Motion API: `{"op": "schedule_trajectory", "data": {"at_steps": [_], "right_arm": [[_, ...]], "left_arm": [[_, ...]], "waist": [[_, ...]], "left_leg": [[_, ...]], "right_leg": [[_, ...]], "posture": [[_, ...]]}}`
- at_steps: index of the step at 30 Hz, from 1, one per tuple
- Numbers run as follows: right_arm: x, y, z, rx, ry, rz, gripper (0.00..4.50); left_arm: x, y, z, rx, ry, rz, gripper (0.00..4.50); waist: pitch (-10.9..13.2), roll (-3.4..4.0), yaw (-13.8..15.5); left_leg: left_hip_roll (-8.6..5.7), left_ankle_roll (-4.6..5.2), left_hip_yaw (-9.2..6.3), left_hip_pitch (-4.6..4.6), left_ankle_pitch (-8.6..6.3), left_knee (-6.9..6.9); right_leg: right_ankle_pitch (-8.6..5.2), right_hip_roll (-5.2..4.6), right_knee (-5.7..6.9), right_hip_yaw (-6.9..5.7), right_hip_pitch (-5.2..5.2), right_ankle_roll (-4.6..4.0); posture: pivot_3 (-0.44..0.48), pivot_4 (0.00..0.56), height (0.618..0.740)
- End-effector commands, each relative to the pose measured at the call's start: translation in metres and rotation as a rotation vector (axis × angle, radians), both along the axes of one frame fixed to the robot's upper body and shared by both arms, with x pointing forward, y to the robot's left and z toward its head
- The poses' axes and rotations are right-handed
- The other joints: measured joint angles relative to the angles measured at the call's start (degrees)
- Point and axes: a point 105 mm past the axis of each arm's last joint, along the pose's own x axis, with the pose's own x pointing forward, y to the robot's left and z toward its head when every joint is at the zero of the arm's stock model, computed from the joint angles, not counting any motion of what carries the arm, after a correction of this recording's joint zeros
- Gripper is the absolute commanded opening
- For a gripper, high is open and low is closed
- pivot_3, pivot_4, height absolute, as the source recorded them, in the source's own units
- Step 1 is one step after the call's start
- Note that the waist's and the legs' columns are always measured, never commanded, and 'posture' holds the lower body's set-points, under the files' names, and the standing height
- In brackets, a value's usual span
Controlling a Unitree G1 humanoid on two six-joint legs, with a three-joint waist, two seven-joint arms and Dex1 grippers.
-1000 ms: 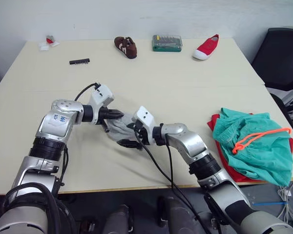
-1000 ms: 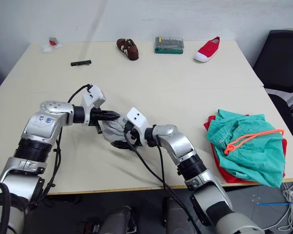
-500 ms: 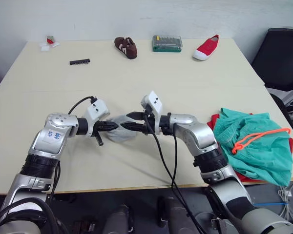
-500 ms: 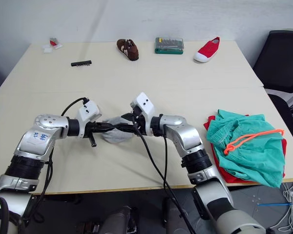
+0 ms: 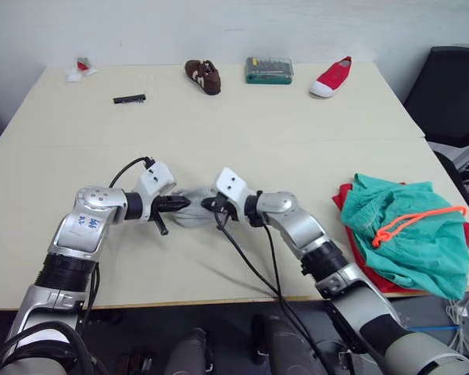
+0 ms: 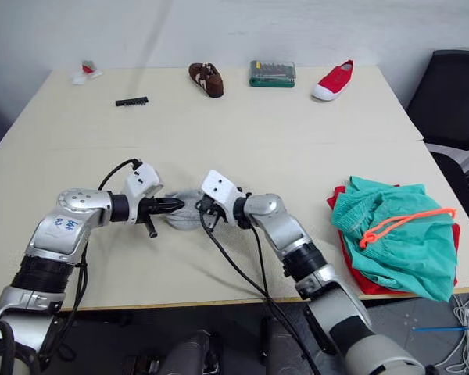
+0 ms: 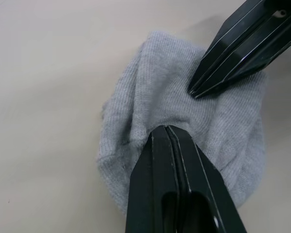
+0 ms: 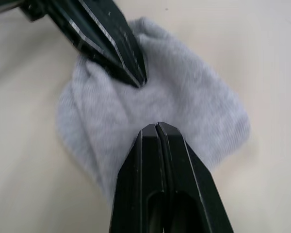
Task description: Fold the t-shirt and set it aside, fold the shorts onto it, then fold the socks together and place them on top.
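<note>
The grey socks lie bunched on the table near its front middle. My left gripper comes in from the left and is shut on a fold of the socks. From the right, my right gripper meets it tip to tip and is shut on the same bundle. The two sets of fingertips lie a short way apart on the knit. At the right edge the teal shorts, with an orange drawstring, lie folded on the red t-shirt, which shows around their edges.
Along the table's far edge are a brown shoe, a green box, a red shoe, a black strip and a small red-and-white item. A black chair stands at the right.
My right gripper went from open beside the socks to shut on their right side, after swinging up and back down. My left gripper kept its hold and shifted slightly toward me.
</note>
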Motion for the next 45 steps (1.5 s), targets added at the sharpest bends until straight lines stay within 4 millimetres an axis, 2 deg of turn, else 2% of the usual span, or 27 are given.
{"op": "schedule_trajectory", "data": {"at_steps": [1, 7, 9, 13, 18, 21, 23, 26, 29, 38, 40, 41, 45], "right_arm": [[-0.012, -0.014, 0.008, 0.089, 0.142, -0.001, 0.01], [-0.008, -0.037, 0.018, 0.259, 0.454, -0.118, 0.01], [-0.006, -0.037, 0.018, 0.305, 0.547, -0.138, 0.38], [0.002, -0.029, 0.015, 0.377, 0.671, -0.178, 1.65], [0.001, -0.007, 0.015, 0.43, 0.765, -0.151, 3.4], [-0.001, 0.017, 0.011, 0.413, 0.777, -0.121, 4.48], [-0.004, 0.032, 0.008, 0.4, 0.786, -0.1, 4.48], [-0.005, 0.04, 0.002, 0.378, 0.786, -0.1, 4.48], [-0.007, 0.044, -0.002, 0.369, 0.796, -0.094, 3.86], [-0.004, 0.032, 0.008, 0.415, 0.779, -0.086, 0.71], [-0.003, 0.028, 0.013, 0.427, 0.751, -0.084, 0.11], [-0.002, 0.025, 0.017, 0.429, 0.731, -0.082, 0.01], [-0.005, 0.011, 0.036, 0.45, 0.66, -0.068, 0.01]], "left_arm": [[-0.003, 0.007, -0.013, 0.009, 0.036, 0.03, 0.0], [-0.005, 0.004, -0.016, 0.005, 0.03, 0.022, 0.0], [-0.005, 0.004, -0.017, 0.004, 0.027, 0.022, 0.0], [-0.005, 0.004, -0.018, 0.0, 0.02, 0.026, 0.0], [-0.007, 0.004, -0.019, -0.004, 0.016, 0.03, 0.0], [-0.008, 0.006, -0.018, -0.007, 0.01, 0.044, 0.0], [-0.008, 0.007, -0.017, -0.009, 0.005, 0.05, 0.0], [-0.009, 0.008, -0.016, -0.011, 0.0, 0.055, 0.0], [-0.008, 0.01, -0.015, -0.01, -0.008, 0.064, 0.0], [-0.003, 0.015, -0.003, -0.068, -0.05, 0.103, 0.0], [-0.011, 0.007, 0.004, -0.122, -0.041, 0.015, 0.39], [-0.018, 0.002, 0.009, -0.149, -0.029, -0.039, 0.59], [-0.029, -0.006, 0.045, -0.296, -0.044, -0.128, 1.78]], "waist": [[0.0, 0.0, 0.1], [0.0, 0.0, 0.2], [0.0, 0.0, 0.1], [0.0, 0.0, 0.1], [0.0, 0.01, 0.0], [0.0, 0.01, -0.2], [0.0, 0.02, -0.6], [0.0, 0.01, -0.9], [0.0, 0.02, -1.1], [0.0, 0.02, -1.2], [0.0, 0.02, -1.1], [0.0, 0.02, -1.1], [0.0, 0.04, -0.9]], "left_leg": [[0.01, 0.0, 0.0, 0.0, 0.0, 0.01], [0.06, 0.18, -0.03, 0.07, -0.1, 0.02], [0.06, 0.17, -0.04, 0.08, -0.1, 0.02], [0.06, 0.16, -0.04, 0.09, -0.1, 0.0], [0.06, 0.16, -0.03, 0.07, -0.1, -0.02], [0.05, 0.16, -0.02, 0.07, -0.1, -0.02], [0.06, 0.15, -0.03, 0.08, -0.1, -0.02], [0.06, 0.13, -0.04, 0.09, -0.1, -0.04], [0.05, 0.11, -0.04, 0.09, -0.11, -0.04], [0.05, 0.03, -0.04, 0.08, -0.13, -0.11], [0.05, -0.01, -0.04, 0.09, -0.15, -0.11], [0.05, -0.04, -0.04, 0.08, -0.16, -0.11], [0.04, -0.22, -0.09, -0.13, 0.0, -0.11]], "right_leg": [[0.0, 0.0, 0.0, 0.0, 0.01, 0.0], [-0.04, 0.0, 0.0, 0.0, -0.01, -0.08], [-0.05, 0.0, 0.0, 0.0, -0.01, -0.09], [-0.06, 0.0, 0.0, -0.01, -0.02, -0.11], [-0.06, 0.0, -0.01, -0.01, -0.03, -0.12], [-0.06, -0.01, -0.01, 0.0, -0.03, -0.11], [-0.06, 0.0, 0.01, -0.01, -0.03, -0.11], [-0.06, 0.0, 0.02, -0.01, -0.03, -0.12], [-0.06, -0.01, 0.02, -0.01, -0.02, -0.11], [-0.06, -0.01, 0.0, -0.01, -0.03, -0.11], [-0.06, -0.02, 0.0, -0.01, -0.03, -0.11], [-0.06, -0.02, 0.0, -0.02, -0.03, -0.11], [-0.05, -0.04, 0.01, -0.07, -0.13, -0.1]], "posture": [[0.0, 0.15, 0.74], [0.0, 0.15, 0.74], [0.0, 0.15, 0.74], [0.0, 0.15, 0.74], [0.0, 0.15, 0.74], [0.0, 0.15, 0.74], [0.0, 0.15, 0.74], [0.0, 0.15, 0.74], [0.0, 0.15, 0.74], [0.0, 0.15, 0.74], [0.0, 0.15, 0.74], [0.0, 0.15, 0.74], [0.0, 0.15, 0.74]]}}
